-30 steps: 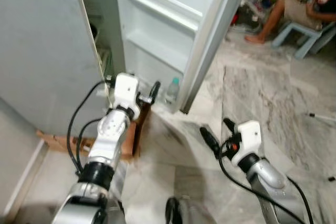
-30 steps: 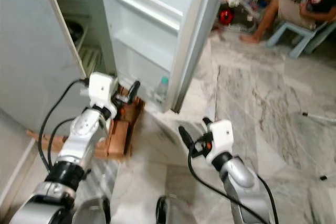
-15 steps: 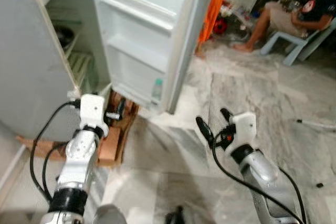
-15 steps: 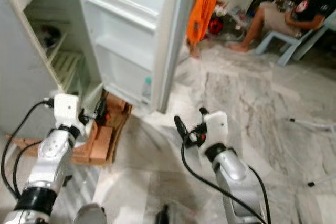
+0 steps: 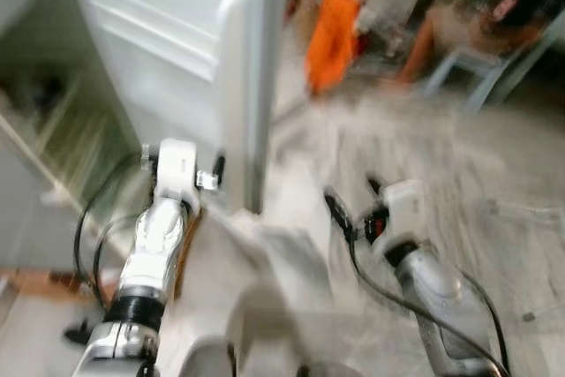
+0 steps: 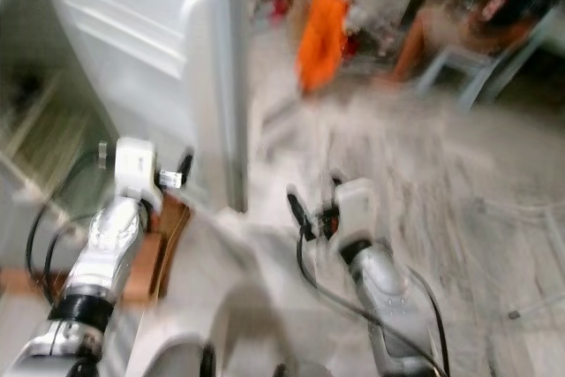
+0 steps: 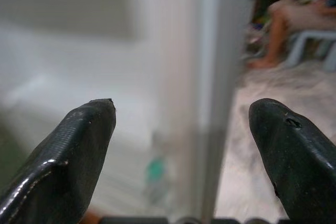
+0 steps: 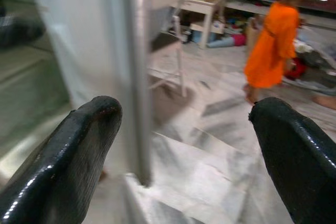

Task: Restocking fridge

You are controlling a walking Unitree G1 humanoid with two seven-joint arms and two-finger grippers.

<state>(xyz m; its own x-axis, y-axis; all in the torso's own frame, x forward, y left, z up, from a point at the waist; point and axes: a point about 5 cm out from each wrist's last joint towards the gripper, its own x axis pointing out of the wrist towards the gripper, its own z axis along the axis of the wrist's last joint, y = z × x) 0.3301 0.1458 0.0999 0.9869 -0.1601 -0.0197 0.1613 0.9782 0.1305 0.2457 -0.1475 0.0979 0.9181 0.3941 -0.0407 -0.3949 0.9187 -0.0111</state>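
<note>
A: Where is the fridge?

B: At about ten o'clock in the head views. Its door (image 5: 190,50) stands open, inner shelves facing the robot, and the dim compartment (image 5: 53,130) with its racks sits at nine o'clock. Everything is smeared by motion blur.

A: And the left hand?

B: The left hand (image 5: 216,165) is held up just beside the door's lower edge, at about eight o'clock from centre. In its wrist view the two black fingers (image 7: 79,145) are spread wide with nothing between them, and the door edge runs straight through the gap.

A: Anything on the door shelf?

B: A faint shape with a green cap (image 7: 155,170), possibly a bottle (image 7: 155,184); it is too blurred to be sure.

A: The right hand?

B: The right hand (image 5: 353,205) hangs over the marble floor (image 5: 459,156) near five o'clock. Its fingers (image 8: 68,161) are also wide apart and empty.

A: Who else is around?

B: A person in orange (image 5: 334,28) stands at one o'clock beyond the door, and another person sits on a pale blue chair (image 5: 463,68) at two o'clock. A wooden pallet (image 5: 185,245) lies under the fridge.
</note>
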